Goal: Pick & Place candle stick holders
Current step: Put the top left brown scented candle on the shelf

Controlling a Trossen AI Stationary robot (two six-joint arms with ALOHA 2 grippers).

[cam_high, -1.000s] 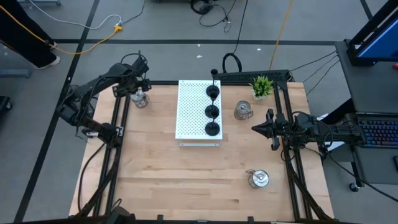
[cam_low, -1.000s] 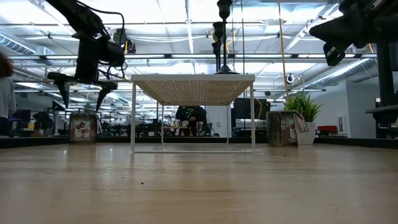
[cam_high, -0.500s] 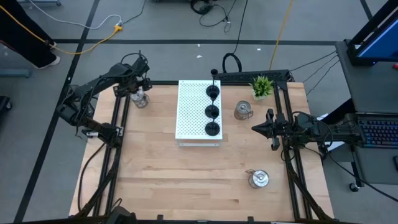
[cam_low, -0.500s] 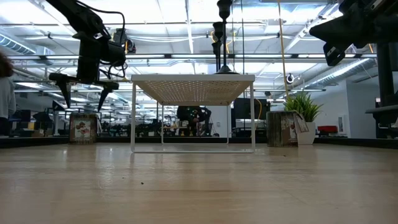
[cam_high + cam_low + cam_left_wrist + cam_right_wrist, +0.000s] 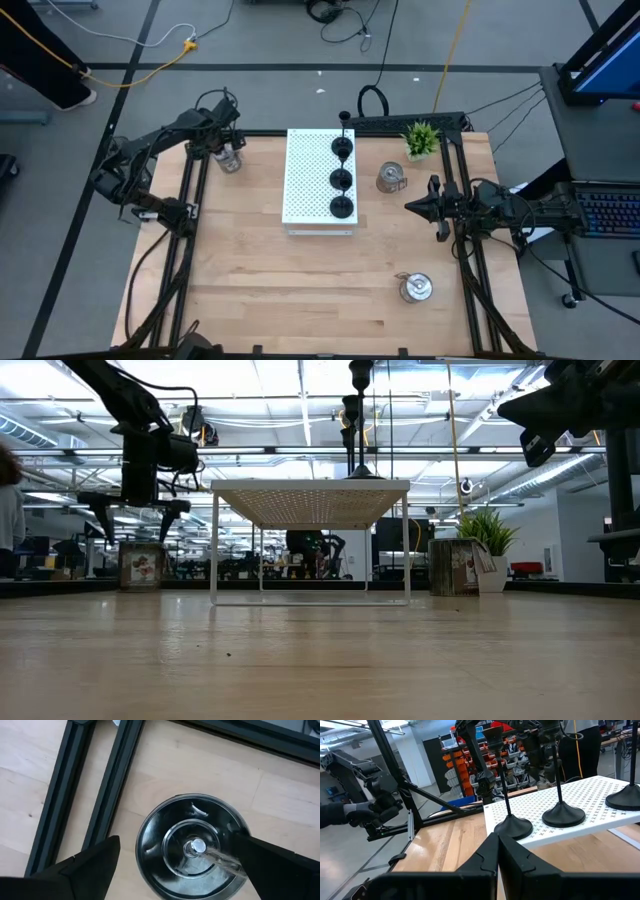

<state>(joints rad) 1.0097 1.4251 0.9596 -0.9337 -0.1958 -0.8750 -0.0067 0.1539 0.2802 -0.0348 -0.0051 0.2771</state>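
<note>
At the table's far-left corner, left gripper [image 5: 226,146] hangs over a silver holder [image 5: 194,845], jaws wide apart – centre it, drop straight. Mid: three black holders [image 5: 341,179] on white rack [image 5: 305,180]. Right gripper [image 5: 412,206] waits, jaws together.

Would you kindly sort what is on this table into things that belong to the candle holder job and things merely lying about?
Belongs to the job:
- three black holders on the white rack
- three silver holders
- left gripper, open above one silver holder

Just lying about:
- green plant
</note>
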